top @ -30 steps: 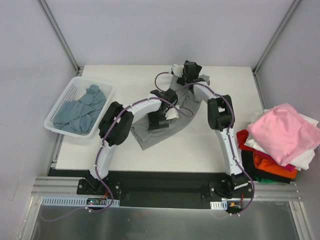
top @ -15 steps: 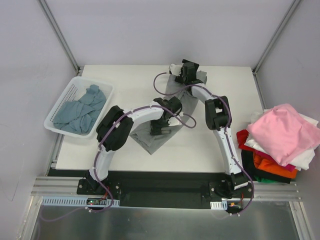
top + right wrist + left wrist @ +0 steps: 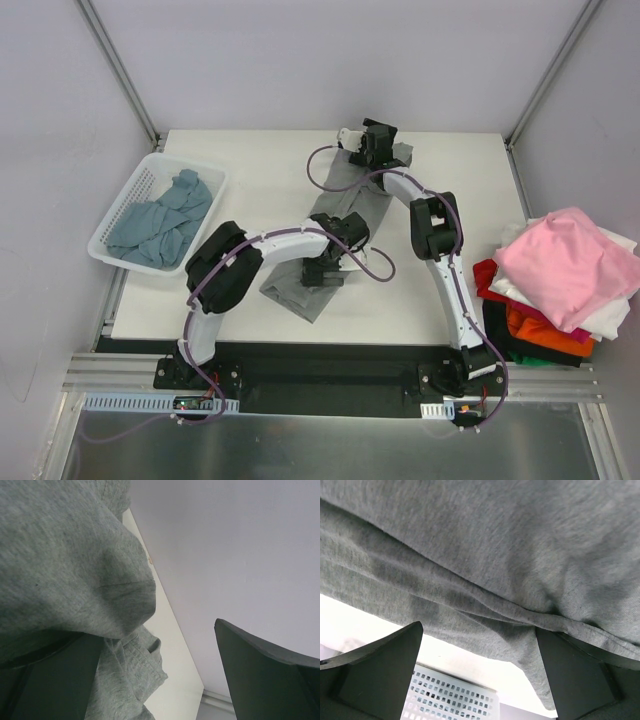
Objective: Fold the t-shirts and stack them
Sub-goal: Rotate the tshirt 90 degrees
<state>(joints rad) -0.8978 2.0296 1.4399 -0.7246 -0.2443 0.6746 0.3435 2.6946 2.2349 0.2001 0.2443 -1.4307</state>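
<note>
A light heather-grey t-shirt [image 3: 335,200] lies in a long narrow strip from the table's far middle to the near middle. My left gripper [image 3: 322,272] is at its near end. In the left wrist view the grey cloth [image 3: 485,555] spans the top, and the left gripper [image 3: 477,630] has its jaws wide apart with nothing between them. My right gripper [image 3: 352,140] is at the shirt's far end. In the right wrist view the right gripper [image 3: 157,630] is open, and grey cloth [image 3: 60,565] drapes over its left finger.
A white slatted basket [image 3: 122,203] holding dusty blue-teal tees [image 3: 160,220] stands at the table's left; it also shows in the left wrist view [image 3: 450,695]. A pile of pink [image 3: 565,260], white, red and orange [image 3: 540,335] shirts lies beyond the table's right edge.
My left gripper has moved nearer and to the right. The grey shirt's near end has shifted nearer and to the right. The right gripper has shifted slightly left at the far end.
</note>
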